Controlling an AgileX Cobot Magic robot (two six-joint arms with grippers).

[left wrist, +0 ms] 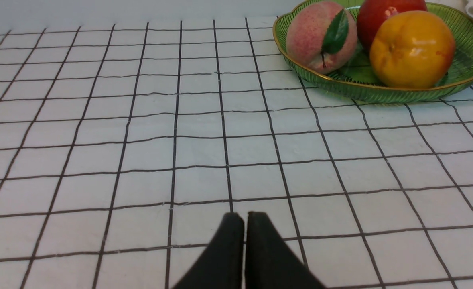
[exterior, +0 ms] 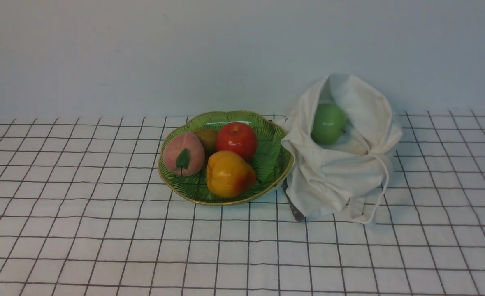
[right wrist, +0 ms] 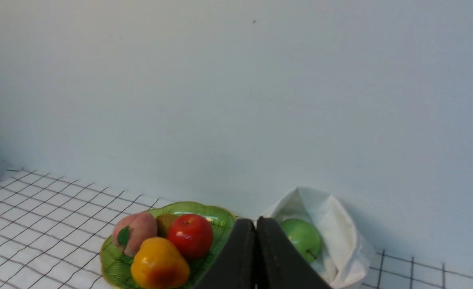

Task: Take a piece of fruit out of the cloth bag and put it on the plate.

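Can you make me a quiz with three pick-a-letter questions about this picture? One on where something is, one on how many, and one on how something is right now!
1. Where is the green apple?
A) in the cloth bag
B) on the plate
C) beside the peach

2. How many fruits can you see on the plate?
A) two
B) four
C) six

3. How is the left gripper?
A) wide open
B) shut on a fruit
C) shut with nothing in it

Right letters:
1. A: the green apple sits in the mouth of the cloth bag.
2. B: the plate holds a peach, a brownish fruit, a red apple and a yellow-orange fruit.
3. C: the fingertips of the left gripper are together, with only grid cloth beyond.
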